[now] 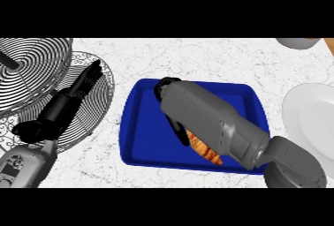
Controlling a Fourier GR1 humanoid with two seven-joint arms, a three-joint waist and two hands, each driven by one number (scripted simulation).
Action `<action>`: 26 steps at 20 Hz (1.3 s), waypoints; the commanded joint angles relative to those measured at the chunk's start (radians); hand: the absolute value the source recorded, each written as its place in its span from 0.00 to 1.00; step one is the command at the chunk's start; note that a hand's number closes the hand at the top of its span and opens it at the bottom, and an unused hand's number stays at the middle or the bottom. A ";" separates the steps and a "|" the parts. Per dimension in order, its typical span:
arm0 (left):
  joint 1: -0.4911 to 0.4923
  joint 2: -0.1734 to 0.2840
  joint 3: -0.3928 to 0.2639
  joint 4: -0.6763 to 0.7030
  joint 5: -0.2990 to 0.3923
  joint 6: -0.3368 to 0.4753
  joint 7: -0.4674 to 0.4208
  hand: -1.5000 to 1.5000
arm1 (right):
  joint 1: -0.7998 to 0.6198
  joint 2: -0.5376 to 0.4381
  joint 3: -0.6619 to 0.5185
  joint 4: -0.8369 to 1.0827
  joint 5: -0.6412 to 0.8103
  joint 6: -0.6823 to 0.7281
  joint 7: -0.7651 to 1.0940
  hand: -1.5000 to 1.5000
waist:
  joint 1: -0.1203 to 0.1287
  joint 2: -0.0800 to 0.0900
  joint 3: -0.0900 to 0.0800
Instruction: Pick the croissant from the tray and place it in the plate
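Note:
A blue tray (146, 132) lies in the middle of the white marbled counter. The golden-brown croissant (207, 152) is in the tray's near right part, mostly hidden under my right forearm. My right hand (167, 86) is over the tray, bent steeply down, with the forearm covering most of it, so its grip does not show. A white plate (313, 119) with nothing on it sits at the right edge, just beside the tray. My left hand (86, 84) rests open at the left, fingers straight and pointing away, above a wire rack.
Two round wire racks (36, 57) (94, 119) overlap at the left, close to the tray's left side. A grey bowl (297, 42) is cut off by the top right edge, with a wooden edge (329, 46) beside it.

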 commanded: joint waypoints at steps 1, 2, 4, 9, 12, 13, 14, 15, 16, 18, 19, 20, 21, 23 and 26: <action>0.014 -0.030 -0.010 -0.022 -0.023 0.031 0.020 0.50 | 0.038 0.012 0.052 -0.015 -0.011 0.065 0.116 0.00 | -0.002 -0.003 0.001; 0.029 -0.019 -0.004 -0.030 -0.027 0.021 -0.007 0.50 | 0.035 0.012 0.049 0.002 -0.031 0.070 0.132 0.00 | 0.002 -0.003 0.000; 0.023 0.005 0.031 -0.007 0.000 -0.017 0.006 0.50 | 0.051 0.012 0.056 -0.015 -0.020 0.077 0.110 0.00 | -0.018 -0.006 0.001; 0.052 -0.025 0.019 0.010 -0.026 -0.016 -0.024 0.50 | 0.121 0.012 0.091 -0.061 -0.041 0.048 0.147 0.00 | -0.032 -0.008 0.001; 0.029 -0.029 0.018 -0.027 -0.028 -0.003 0.031 0.50 | 0.166 0.012 0.127 -0.044 -0.058 0.060 0.146 0.00 | -0.024 -0.006 0.001; 0.095 -0.026 -0.002 -0.100 -0.045 0.009 0.032 0.50 | 0.119 0.012 0.098 -0.023 -0.087 0.088 0.160 0.00 | -0.013 -0.009 0.001; 0.023 -0.019 0.037 -0.036 -0.026 -0.009 0.021 0.50 | 0.170 0.012 0.147 -0.054 -0.065 0.055 0.159 0.00 | -0.018 -0.005 0.001; 0.059 -0.014 0.040 -0.039 -0.040 0.002 0.010 0.50 | 0.180 0.012 0.153 -0.053 -0.058 0.077 0.145 0.00 | -0.026 -0.008 0.001; 0.122 -0.017 0.032 -0.067 -0.050 0.005 -0.021 0.50 | 0.154 0.012 0.129 -0.051 -0.076 0.100 0.155 0.00 | -0.032 -0.012 0.001; 0.061 0.000 0.072 -0.023 -0.016 -0.027 0.010 0.50 | 0.162 0.012 0.149 -0.068 -0.066 0.099 0.161 0.00 | -0.050 -0.013 0.001; 0.100 -0.022 0.032 -0.052 -0.037 -0.020 -0.005 0.50 | 0.171 0.012 0.145 -0.100 -0.116 0.087 0.208 0.00 | -0.037 -0.015 0.000; 0.061 -0.036 0.028 -0.067 -0.051 0.011 0.050 0.50 | 0.185 0.012 0.176 -0.070 -0.056 0.099 0.147 0.00 | -0.044 -0.012 0.002; 0.090 -0.011 0.050 -0.081 -0.042 -0.009 0.013 0.50 | 0.217 0.012 0.201 -0.076 -0.038 0.083 0.134 0.00 | -0.037 -0.011 0.001; 0.088 -0.023 0.040 -0.094 -0.043 -0.008 0.042 0.50 | 0.194 0.012 0.186 -0.068 -0.053 0.086 0.155 0.00 | -0.040 -0.012 0.002; 0.057 -0.024 0.075 -0.047 -0.028 -0.020 0.043 0.50 | 0.204 0.012 0.194 -0.095 -0.039 0.107 0.134 0.00 | -0.052 -0.011 0.002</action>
